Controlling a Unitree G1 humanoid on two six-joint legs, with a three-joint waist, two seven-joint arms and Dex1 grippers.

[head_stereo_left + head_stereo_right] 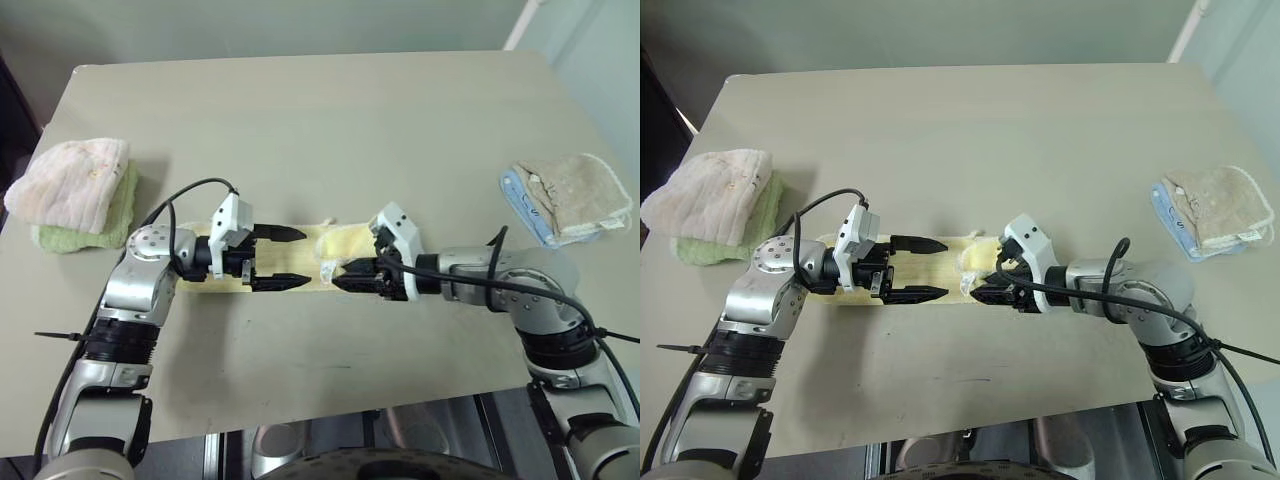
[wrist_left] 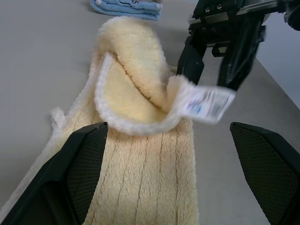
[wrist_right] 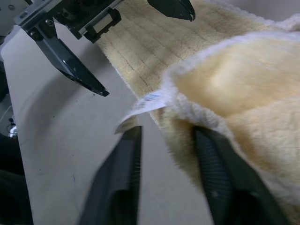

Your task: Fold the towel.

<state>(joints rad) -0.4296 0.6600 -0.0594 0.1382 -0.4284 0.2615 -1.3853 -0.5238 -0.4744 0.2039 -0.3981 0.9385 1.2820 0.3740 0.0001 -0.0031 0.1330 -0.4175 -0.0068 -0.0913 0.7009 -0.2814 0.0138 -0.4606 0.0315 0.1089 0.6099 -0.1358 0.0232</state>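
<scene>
1. Towel: pale yellow and fluffy, it lies as a long strip across the near middle of the bench, between the two arms.
2. Its right end is lifted and curled back over the flat part, making a loose fold with the cream hem and a white care label showing.
3. The left pincer hovers over the flat left part of the strip with its fingers spread wide, holding nothing.
4. The right pincer sits at the curled end; its fingers are partly apart and straddle the hem edge by the label, not clamped on the cloth.
5. A pinkish-white towel on a green one sits at the bench's left edge; a beige towel on a blue cloth sits at the right.
</scene>
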